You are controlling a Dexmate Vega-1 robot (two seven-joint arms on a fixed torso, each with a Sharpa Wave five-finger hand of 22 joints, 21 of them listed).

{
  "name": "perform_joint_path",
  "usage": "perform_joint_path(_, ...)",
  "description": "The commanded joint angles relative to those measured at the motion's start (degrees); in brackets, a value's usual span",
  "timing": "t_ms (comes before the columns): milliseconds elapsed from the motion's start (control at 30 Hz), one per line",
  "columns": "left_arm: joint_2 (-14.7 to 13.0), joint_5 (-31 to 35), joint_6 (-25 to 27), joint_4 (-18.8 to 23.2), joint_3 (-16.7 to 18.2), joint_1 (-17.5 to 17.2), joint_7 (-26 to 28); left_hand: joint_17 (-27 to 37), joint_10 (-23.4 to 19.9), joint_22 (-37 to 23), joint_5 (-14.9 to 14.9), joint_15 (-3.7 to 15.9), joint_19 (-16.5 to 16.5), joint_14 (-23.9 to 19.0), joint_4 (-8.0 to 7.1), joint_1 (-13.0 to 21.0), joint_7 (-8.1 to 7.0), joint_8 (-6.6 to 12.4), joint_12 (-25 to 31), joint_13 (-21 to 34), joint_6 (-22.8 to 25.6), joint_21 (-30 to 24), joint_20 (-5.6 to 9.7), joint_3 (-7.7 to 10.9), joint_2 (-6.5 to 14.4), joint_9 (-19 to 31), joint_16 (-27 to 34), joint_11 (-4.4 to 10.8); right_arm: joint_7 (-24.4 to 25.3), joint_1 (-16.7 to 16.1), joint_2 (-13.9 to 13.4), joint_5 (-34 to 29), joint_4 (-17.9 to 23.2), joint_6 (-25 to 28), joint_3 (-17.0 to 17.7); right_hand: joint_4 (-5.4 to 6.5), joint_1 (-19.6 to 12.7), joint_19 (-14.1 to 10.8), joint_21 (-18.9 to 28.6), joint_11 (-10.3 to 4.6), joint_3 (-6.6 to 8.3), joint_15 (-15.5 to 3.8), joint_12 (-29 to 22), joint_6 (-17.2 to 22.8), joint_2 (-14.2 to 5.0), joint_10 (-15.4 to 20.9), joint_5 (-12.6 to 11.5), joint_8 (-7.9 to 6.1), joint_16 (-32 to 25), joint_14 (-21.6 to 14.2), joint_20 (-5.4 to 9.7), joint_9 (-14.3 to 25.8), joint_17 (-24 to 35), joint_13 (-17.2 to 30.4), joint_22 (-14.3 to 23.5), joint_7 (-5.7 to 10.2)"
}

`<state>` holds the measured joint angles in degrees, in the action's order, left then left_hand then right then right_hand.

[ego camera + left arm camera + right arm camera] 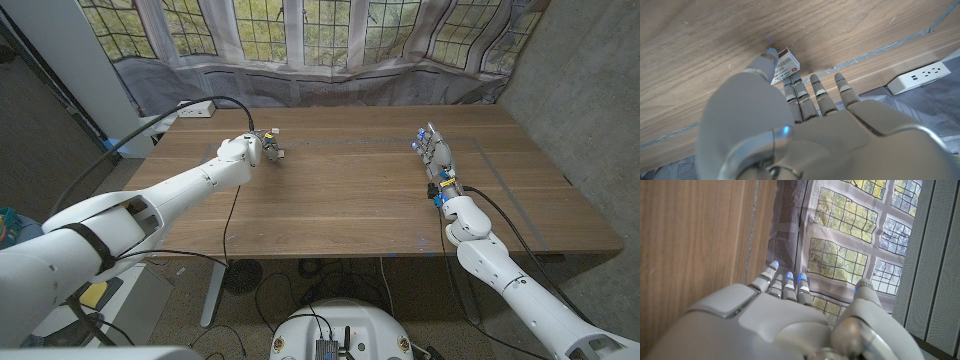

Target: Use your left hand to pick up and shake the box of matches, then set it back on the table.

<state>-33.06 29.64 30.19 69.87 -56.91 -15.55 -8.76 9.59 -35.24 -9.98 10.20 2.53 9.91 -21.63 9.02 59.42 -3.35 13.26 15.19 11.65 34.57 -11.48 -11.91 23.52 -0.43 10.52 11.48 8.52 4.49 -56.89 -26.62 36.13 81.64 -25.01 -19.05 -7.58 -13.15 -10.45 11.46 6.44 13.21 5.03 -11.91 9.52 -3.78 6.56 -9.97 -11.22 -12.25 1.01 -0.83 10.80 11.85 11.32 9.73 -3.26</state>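
Printed lines are present on the white face of the box of matches [785,65], near the table's far left edge; the lettering is too small to read.

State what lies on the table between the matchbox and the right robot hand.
Nothing: in the head view, only bare wooden table stretches between the matchbox, at the left robot hand, and the right robot hand.

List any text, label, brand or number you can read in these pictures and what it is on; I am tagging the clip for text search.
Box of matches, at the left hand: printed lines on its white label, too small and blurred to read.
White power strip: no readable marking.
Nothing else bears text.
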Motion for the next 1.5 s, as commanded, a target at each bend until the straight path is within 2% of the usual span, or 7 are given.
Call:
perform_joint_path(33,0.65,-2.36,0.49,-0.38,0.81,-1.28,2.24,0.15,-2.36,-0.26,-0.09,1.11,1.04,-1.47,0.06,0.78,-0.37,0.74,0.57,0.22,2.96,-0.51,-0.22,-0.47,0.60,0.20,0.33,0.14,-0.70,0.50,0.28,-0.16,-0.98,-0.74,-0.26,-0.23,-0.48,-0.24,-0.24,-0.06,0.04,0.13,-0.11,0.41,0.06,0.57,-0.14,-0.26,0.03,-0.31,-0.53,0.10,0.33,0.14,0.25,0.29)
perform_joint_path(333,1.57,-4.71,1.58,-0.76,1.57,-2.18,4.05,0.26,-12.07,-0.20,0.11,2.58,3.39,-5.46,0.56,4.14,0.04,2.02,1.95,0.05,13.18,-0.58,-0.11,-0.67,2.47,0.18,0.78,0.67,-0.74,0.87,0.53,-0.12,-1.27,-0.69,-0.40,-0.23,-0.46,-0.20,-0.25,-0.15,0.01,0.15,-0.17,0.65,0.07,0.79,-0.15,-0.33,0.00,-0.41,-0.59,0.10,0.34,0.15,0.25,0.47)
perform_joint_path(433,1.78,-5.63,1.74,-0.89,1.79,-2.35,4.34,0.33,-15.73,-0.14,0.16,2.99,4.16,-7.99,0.53,5.20,0.38,2.51,2.50,-0.03,17.32,-0.52,0.46,-1.01,3.08,0.17,1.18,-0.91,-0.85,0.90,0.55,-0.19,-1.34,-0.82,-0.46,-0.22,-0.46,-0.20,-0.25,-0.16,0.01,0.14,-0.14,0.73,0.07,0.76,-0.15,-0.35,0.01,-0.40,-0.59,0.10,0.34,0.16,0.26,0.54)
perform_joint_path(533,1.79,-6.17,1.99,-0.82,1.72,-2.36,4.42,0.33,-18.10,-0.11,0.33,3.17,4.95,-9.47,0.56,6.09,0.75,2.84,2.84,-0.08,19.84,-0.61,0.60,-1.04,3.77,0.25,1.31,-1.07,-0.71,0.85,0.67,-0.11,-1.28,-0.81,-0.45,-0.22,-0.45,-0.20,-0.25,-0.21,0.01,0.13,-0.13,0.70,0.06,0.75,-0.15,-0.33,-0.01,-0.46,-0.59,0.11,0.35,0.16,0.26,0.59)
perform_joint_path(933,0.97,-7.72,3.72,1.10,1.96,-3.06,5.16,0.34,-23.25,-0.04,0.55,3.40,6.65,-13.25,0.47,7.73,1.91,3.35,3.59,0.06,24.92,-0.65,1.36,-1.81,5.00,0.49,1.52,-1.39,-0.60,0.65,0.71,-0.19,-1.02,-0.95,-0.49,-0.19,-0.39,-0.14,-0.26,-0.28,-0.03,0.36,-0.14,0.86,0.07,0.83,-0.15,-0.35,-0.01,-0.45,-0.77,0.12,0.38,0.20,0.26,1.09)
perform_joint_path(1200,0.20,-8.62,4.56,2.44,2.65,-3.49,6.06,0.31,-24.50,-0.04,0.56,3.17,7.31,-14.22,0.35,7.91,2.41,3.34,3.71,0.17,25.99,-0.71,1.12,-2.14,5.35,0.56,1.50,-1.48,-0.45,0.45,0.41,-0.47,-0.55,-0.84,-0.48,-0.17,-0.36,-0.12,-0.26,-0.33,-0.06,0.38,-0.15,0.91,0.07,0.89,-0.15,-0.34,0.01,-0.39,-0.78,0.13,0.40,0.22,0.26,1.29)
perform_joint_path(1500,-1.61,-9.20,6.31,6.70,4.22,-4.04,6.98,0.15,-25.19,-0.03,0.62,3.07,8.08,-14.90,0.28,7.98,2.41,3.29,3.64,0.27,26.85,-0.82,0.73,-2.18,5.63,0.61,1.17,-1.63,-0.37,0.32,0.53,-0.10,-0.41,-0.83,-0.31,-0.17,-0.37,-0.12,-0.25,-0.26,-0.07,0.40,-0.13,1.01,0.06,0.90,-0.16,-0.35,0.01,-0.40,-0.82,0.15,0.41,0.24,0.26,1.43)
